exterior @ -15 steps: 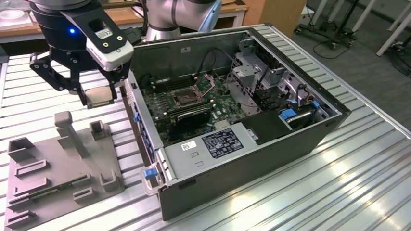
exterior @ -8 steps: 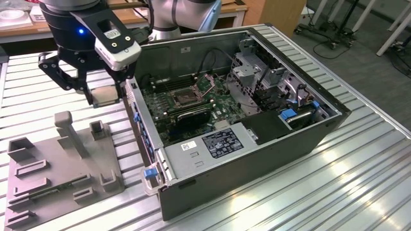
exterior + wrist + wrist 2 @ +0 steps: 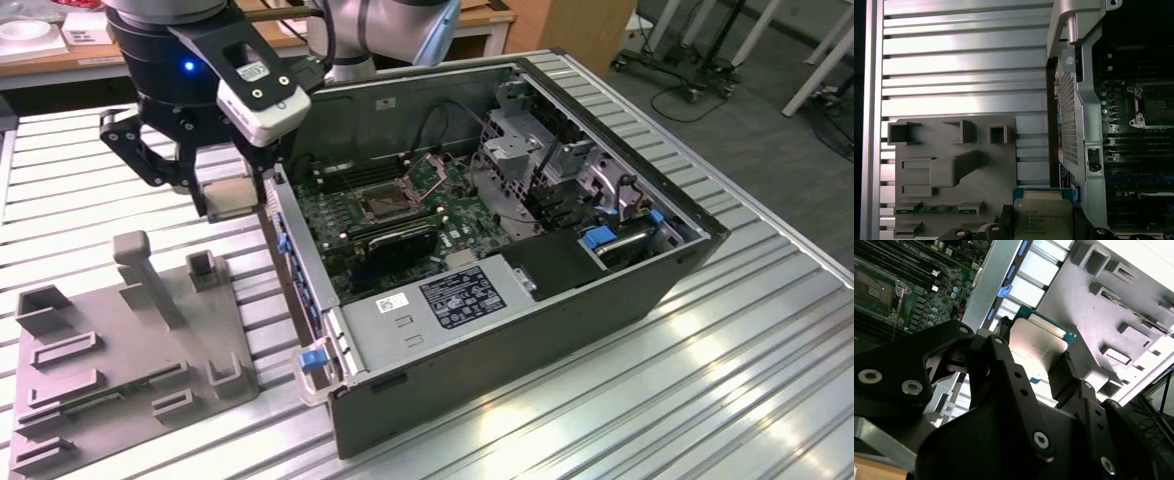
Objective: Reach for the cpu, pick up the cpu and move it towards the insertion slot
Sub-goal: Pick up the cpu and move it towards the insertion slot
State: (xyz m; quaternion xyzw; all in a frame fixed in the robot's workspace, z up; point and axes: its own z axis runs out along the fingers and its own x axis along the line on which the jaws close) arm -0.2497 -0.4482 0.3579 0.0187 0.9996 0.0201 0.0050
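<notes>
- The black two-fingered pincer (image 3: pixel 220 195) is closed on the cpu (image 3: pixel 230 196), a small flat square chip with a pale silvery metal top and a thin tan-green edge, pinched by two opposite edges.
- In both wrist views the chip (image 3: pixel 1038 342) sits between the dark fingers (image 3: pixel 1004 365) with its flat metal face (image 3: pixel 1041 220) clear of the pads.
- In the exterior view the pincer hangs in the air just outside the open side wall of the black and grey computer case (image 3: pixel 534 330), above the ribbed silvery metal counter (image 3: pixel 80 200).
- Below and to one side of the pincer lies the grey plastic tray with raised blocks (image 3: pixel 127 370), well apart from the chip now.
- The insertion slot (image 3: pixel 384 205), a square socket with a shiny metal frame and dark centre on the green circuit board, lies beyond the case wall from the pincer, inside the case.
- Judged from this, the pick is done and the carry toward the socket is in hand.
- To do it well, I would keep the chip level, keep the grip steady on the edges, and pass over the case wall with clearance, since a knock there could shift the chip between the fingers.
</notes>
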